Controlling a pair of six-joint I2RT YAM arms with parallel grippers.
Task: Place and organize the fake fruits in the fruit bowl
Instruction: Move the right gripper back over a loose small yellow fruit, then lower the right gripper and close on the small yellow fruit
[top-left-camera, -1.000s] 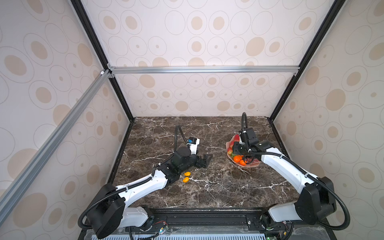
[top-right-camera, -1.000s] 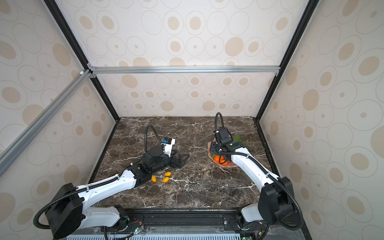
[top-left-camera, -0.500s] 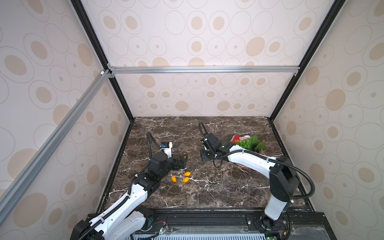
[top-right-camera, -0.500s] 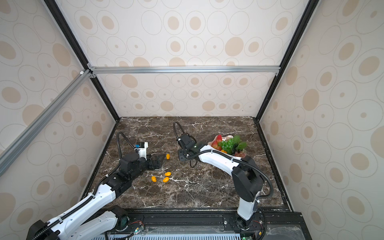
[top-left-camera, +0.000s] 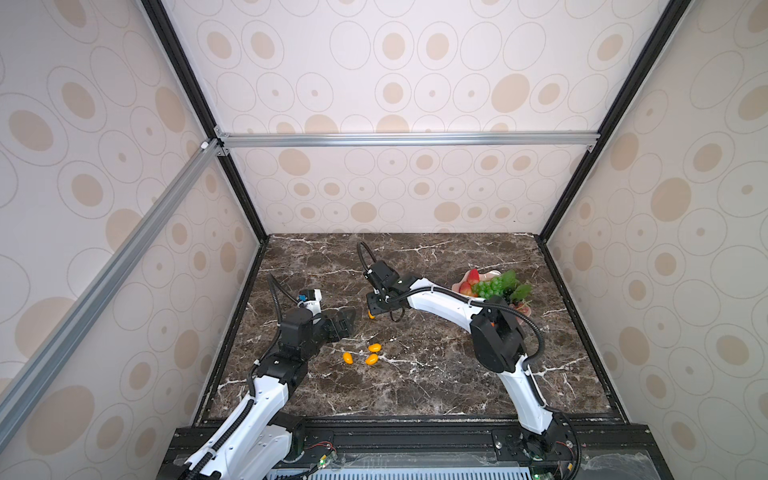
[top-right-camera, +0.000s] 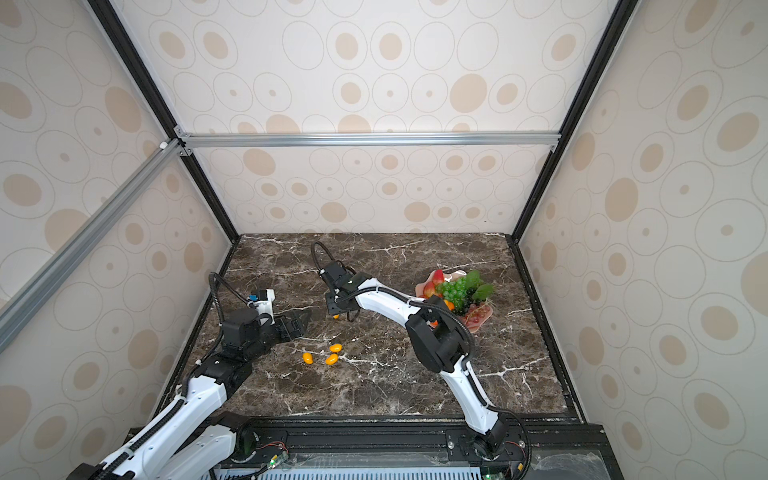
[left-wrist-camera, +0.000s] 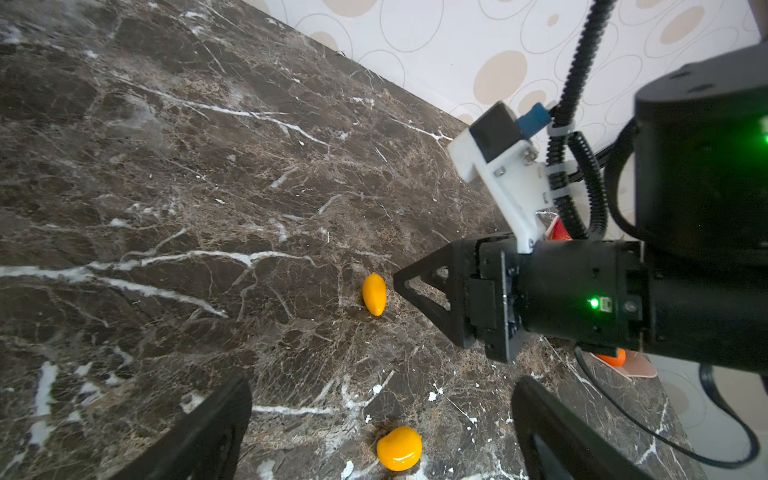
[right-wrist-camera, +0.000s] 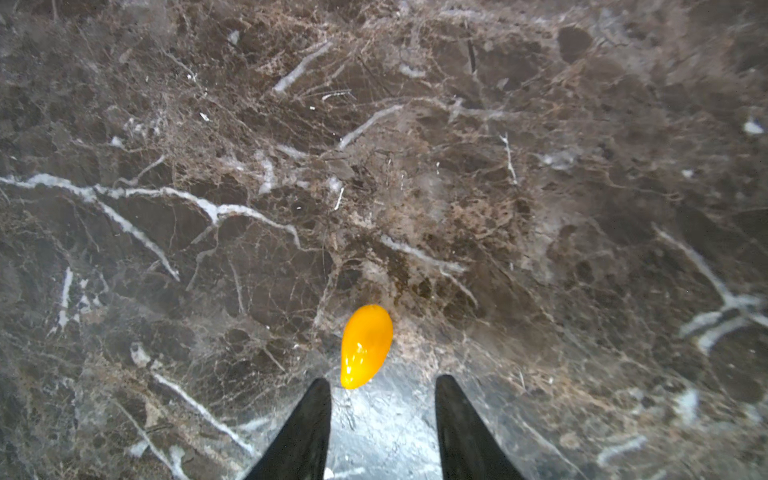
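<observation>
- Marble tabletop (top-left-camera: 415, 390), dark and veined in white, is filling our view; papered walls are closing it in on three sides.
- We are watching the right gripper (top-left-camera: 372, 308) reaching across the middle; it is hanging just over one small oval fruit (top-left-camera: 371, 315) lying alone on the stone.
- Through the right wrist camera we are seeing its jaws standing partly apart with nothing between them; the fruit is lying just beyond the fingertips (right-wrist-camera: 316, 415), not yet between them.
- Its long axis is running nearly along the line of reach, slightly tilted; so we are judging that the jaws are facing its narrow sides, which suits a pinch once the gripper comes forward and down.
- The left gripper (top-left-camera: 344, 323) is hanging spread wide and empty, near the same fruit but off to one side; the right one is plainly nearer.
- Three more oval fruits (top-left-camera: 371, 359) are waiting nearer the front; the fruit bowl (top-left-camera: 494, 273) is sitting well apart to the right, already carrying a green grape bunch (top-left-camera: 492, 286) and a strawberry (top-left-camera: 473, 276).
</observation>
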